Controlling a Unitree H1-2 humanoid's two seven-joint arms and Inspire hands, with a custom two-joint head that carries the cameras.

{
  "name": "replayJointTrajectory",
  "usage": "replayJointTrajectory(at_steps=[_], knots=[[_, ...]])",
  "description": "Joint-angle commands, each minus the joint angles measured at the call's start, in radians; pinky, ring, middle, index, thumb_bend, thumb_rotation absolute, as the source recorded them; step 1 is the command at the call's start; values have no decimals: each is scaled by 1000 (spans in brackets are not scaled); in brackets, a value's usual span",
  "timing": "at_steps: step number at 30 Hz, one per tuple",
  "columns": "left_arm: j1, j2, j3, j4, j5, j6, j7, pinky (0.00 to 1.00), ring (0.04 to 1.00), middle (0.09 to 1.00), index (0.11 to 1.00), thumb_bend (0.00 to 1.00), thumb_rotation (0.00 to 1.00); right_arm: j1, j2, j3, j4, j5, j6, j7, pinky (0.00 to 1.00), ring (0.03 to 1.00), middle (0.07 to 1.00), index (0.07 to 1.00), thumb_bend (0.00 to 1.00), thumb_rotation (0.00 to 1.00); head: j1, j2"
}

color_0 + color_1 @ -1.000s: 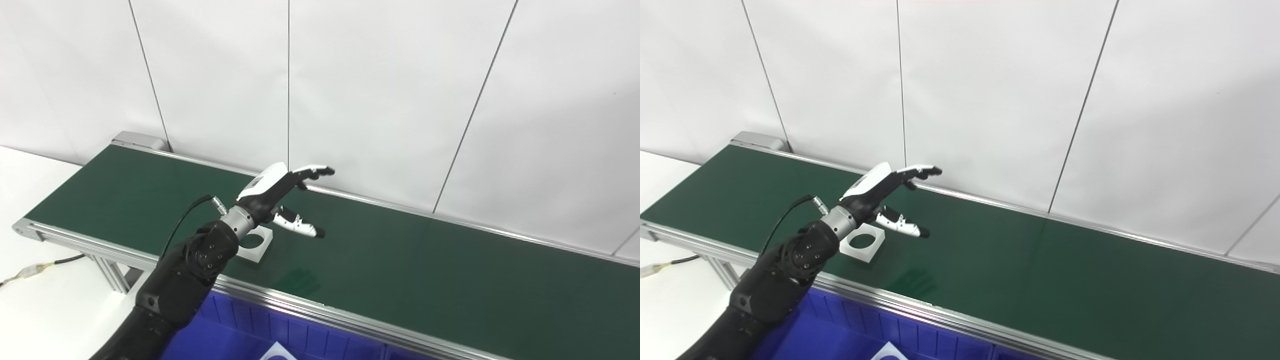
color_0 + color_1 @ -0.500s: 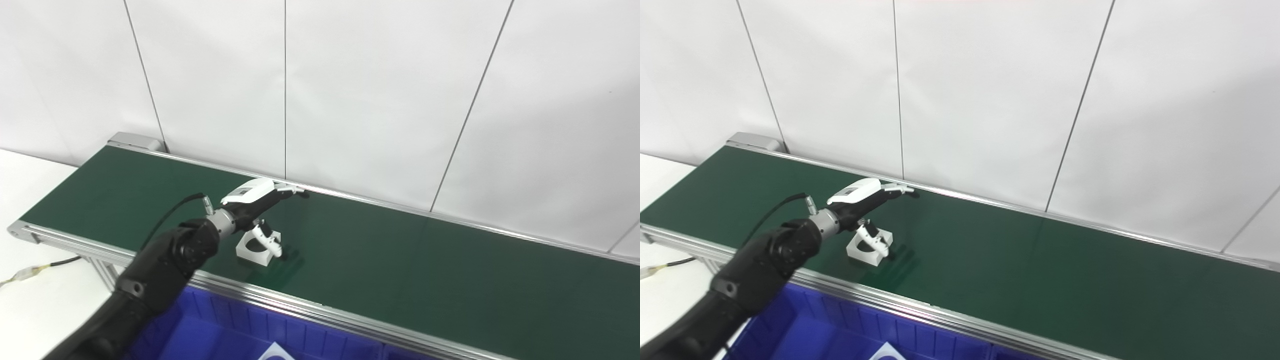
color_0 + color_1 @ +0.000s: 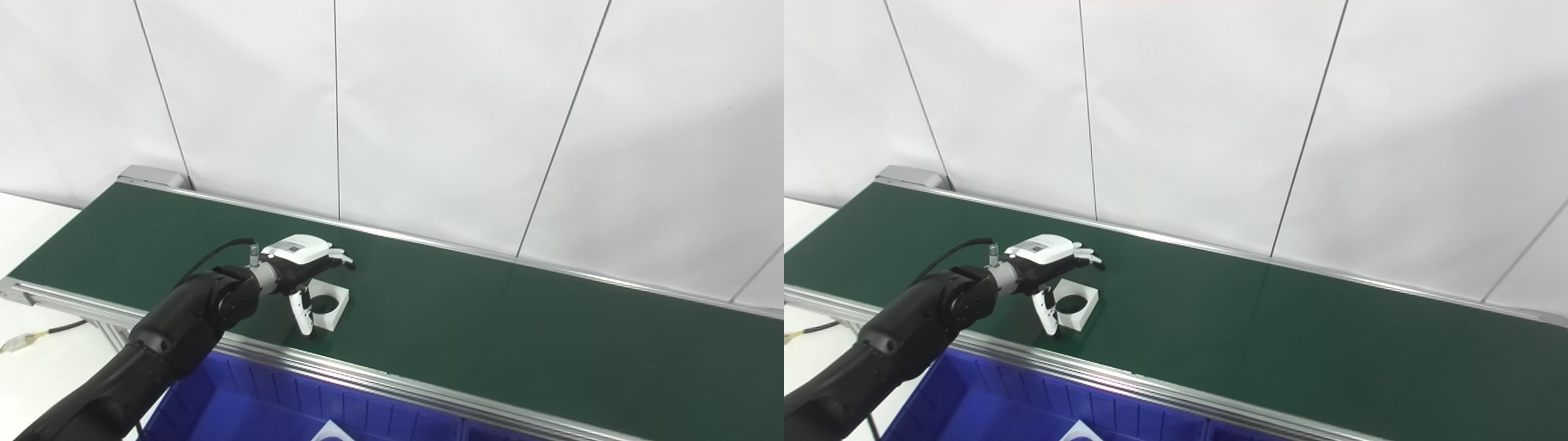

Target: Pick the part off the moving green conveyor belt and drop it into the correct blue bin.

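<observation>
Our left robot hand is down low and still empty at the white square part with a round hole on the green conveyor belt; closing late, we could knock it downstream.

A factory-style test cell or lab: a long dark-green conveyor belt in an aluminium frame runs along plain white wall panels, with a blue ribbed plastic bin just below its near rail.

Glossy black jointed arm with a black cable, silver wrist collar, and white-backed robot hand with black palm.
</observation>
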Motion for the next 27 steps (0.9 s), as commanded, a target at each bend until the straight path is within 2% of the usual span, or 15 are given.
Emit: replayJointTrajectory(at_steps=[1,5,9,12,16,18,19,22,24,27], knots=[[-65,6,-2,5,14,7,14,1000,1000,963,882,969,68,3,5,-2,-31,0,-51,0,603,679,763,814,709,44,0,2],[-67,-9,-19,41,22,-7,33,1000,1000,971,885,966,74,6,4,1,-34,-5,-51,-3,604,680,769,819,699,51,-6,6],[-57,-27,-21,78,11,-52,88,1000,1000,968,883,972,45,9,3,4,-40,-14,-51,-12,603,679,771,819,695,64,-8,9],[-47,-47,-10,140,1,-127,198,1000,1000,939,856,971,7,12,4,5,-43,-9,-51,-13,601,678,771,820,691,63,-9,10],[-42,-89,14,259,-17,-262,393,1000,932,873,795,956,0,19,6,5,-50,0,-51,-9,606,683,774,820,681,59,-10,15],[-28,-115,36,297,-43,-303,465,899,855,811,764,906,0,24,7,5,-57,-2,-51,-12,613,685,773,821,678,45,-10,18],[-19,-130,44,313,-71,-317,502,791,787,770,741,878,0,25,5,7,-59,-8,-51,-17,614,685,773,823,676,39,-10,21],[0,-174,33,363,-189,-327,615,580,619,650,654,841,0,33,4,6,-65,-14,-51,-19,618,688,775,827,669,42,-10,25],[8,-196,23,390,-264,-327,645,481,458,515,562,545,0,38,3,7,-71,-10,-51,-14,629,697,781,831,667,47,-11,28],[16,-210,-8,414,-287,-327,697,441,421,491,556,504,0,49,-1,4,-84,-16,-51,-12,640,705,786,835,662,55,-8,33]])
